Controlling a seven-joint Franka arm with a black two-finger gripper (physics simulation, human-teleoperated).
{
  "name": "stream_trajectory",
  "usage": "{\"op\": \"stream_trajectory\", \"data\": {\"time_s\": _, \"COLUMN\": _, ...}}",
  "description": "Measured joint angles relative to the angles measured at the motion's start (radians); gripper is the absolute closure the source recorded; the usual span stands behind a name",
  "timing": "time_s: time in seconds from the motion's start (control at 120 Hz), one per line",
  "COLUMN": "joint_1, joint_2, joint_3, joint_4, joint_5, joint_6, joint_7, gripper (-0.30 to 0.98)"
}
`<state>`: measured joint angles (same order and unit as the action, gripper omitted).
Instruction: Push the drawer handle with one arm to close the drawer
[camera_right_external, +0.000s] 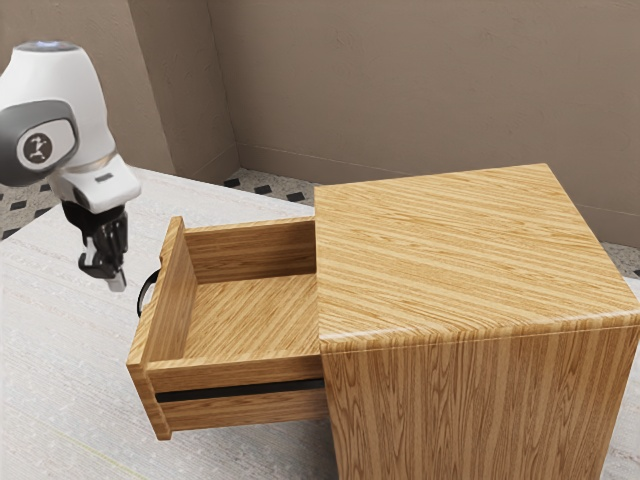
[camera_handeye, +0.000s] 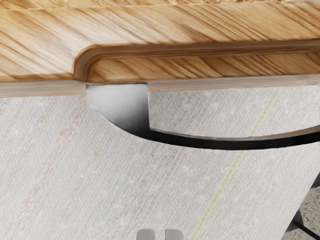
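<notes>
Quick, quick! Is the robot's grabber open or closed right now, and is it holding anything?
Gripper: holding nothing; it's closed or almost closed.

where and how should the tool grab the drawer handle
Probably mid-curve on the handle, coming from above with the tool straddling the thin bar: it bows outward, leaving a gap between itself and the drawer front.

my two fingertips (camera_handeye: 145, 234) stand almost together, a slim gap between them, over the pale table (camera_handeye: 115, 185) with its thin yellow line (camera_handeye: 220, 180). beyond them the dark handle (camera_handeye: 225, 144) bows out towards me, its grey end meeting the wooden drawer (camera_handeye: 40, 45) just beside a rounded recess (camera_handeye: 200, 66). speckled floor (camera_handeye: 311, 207) shows past the table's edge.
</notes>
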<state>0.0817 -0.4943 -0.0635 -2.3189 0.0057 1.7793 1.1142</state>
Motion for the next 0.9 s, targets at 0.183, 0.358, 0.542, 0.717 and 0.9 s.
{"op": "stream_trajectory", "data": {"time_s": 0.183, "joint_1": -0.033, "joint_2": -0.019, "joint_3": -0.003, "joint_4": -0.026, "joint_5": -0.018, "joint_6": 0.034, "joint_7": 0.015, "gripper": 0.78}}
{"op": "stream_trajectory", "data": {"time_s": 0.358, "joint_1": -0.050, "joint_2": -0.019, "joint_3": -0.004, "joint_4": -0.035, "joint_5": -0.032, "joint_6": 0.047, "joint_7": 0.020, "gripper": 0.79}}
{"op": "stream_trajectory", "data": {"time_s": 0.542, "joint_1": -0.058, "joint_2": -0.019, "joint_3": -0.030, "joint_4": -0.042, "joint_5": -0.052, "joint_6": 0.053, "joint_7": 0.018, "gripper": 0.79}}
{"op": "stream_trajectory", "data": {"time_s": 0.717, "joint_1": -0.055, "joint_2": 0.009, "joint_3": -0.033, "joint_4": -0.031, "joint_5": -0.063, "joint_6": 0.056, "joint_7": 0.010, "gripper": 0.79}}
{"op": "stream_trajectory", "data": {"time_s": 0.9, "joint_1": -0.055, "joint_2": 0.051, "joint_3": -0.034, "joint_4": 0.004, "joint_5": -0.065, "joint_6": 0.056, "joint_7": -0.007, "gripper": 0.79}}
